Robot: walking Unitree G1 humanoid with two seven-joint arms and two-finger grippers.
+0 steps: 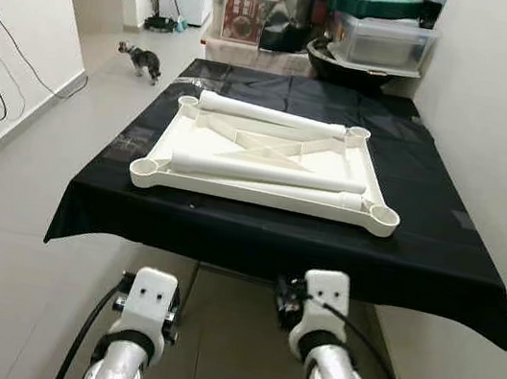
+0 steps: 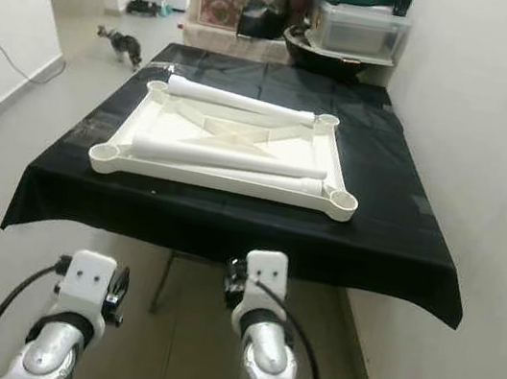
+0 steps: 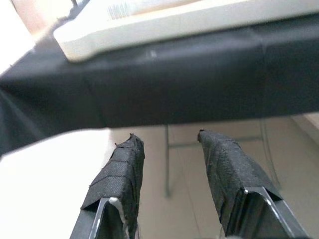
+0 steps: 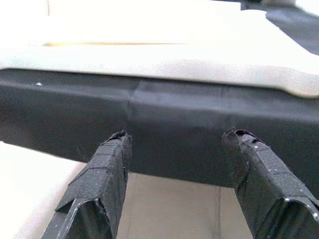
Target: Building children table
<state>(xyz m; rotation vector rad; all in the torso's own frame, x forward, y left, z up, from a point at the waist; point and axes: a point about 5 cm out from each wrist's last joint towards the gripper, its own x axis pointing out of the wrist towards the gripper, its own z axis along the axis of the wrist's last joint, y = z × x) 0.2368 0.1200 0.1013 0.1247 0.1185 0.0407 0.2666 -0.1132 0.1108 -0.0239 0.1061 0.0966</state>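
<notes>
Both hands hang low just short of the counter point(image 1: 435, 269) edge, left hand point(image 3: 167, 149) and right hand point(image 4: 177, 144) each with fingers spread apart and holding nothing, aimed at the black cloth's overhang. Up top, the white tabletop point(image 1: 268, 158) lies upside down with its loose legs point(image 1: 266, 174) resting on it, none socketed, so assembly looks barely begun

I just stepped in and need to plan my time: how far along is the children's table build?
Barely started. Done: the white tabletop lies upside down on the black-covered table, with loose white legs resting on it. In hand: nothing; the left hand and right hand are open, just in front of the table's edge. Left: fitting legs into the corner sockets.
</notes>
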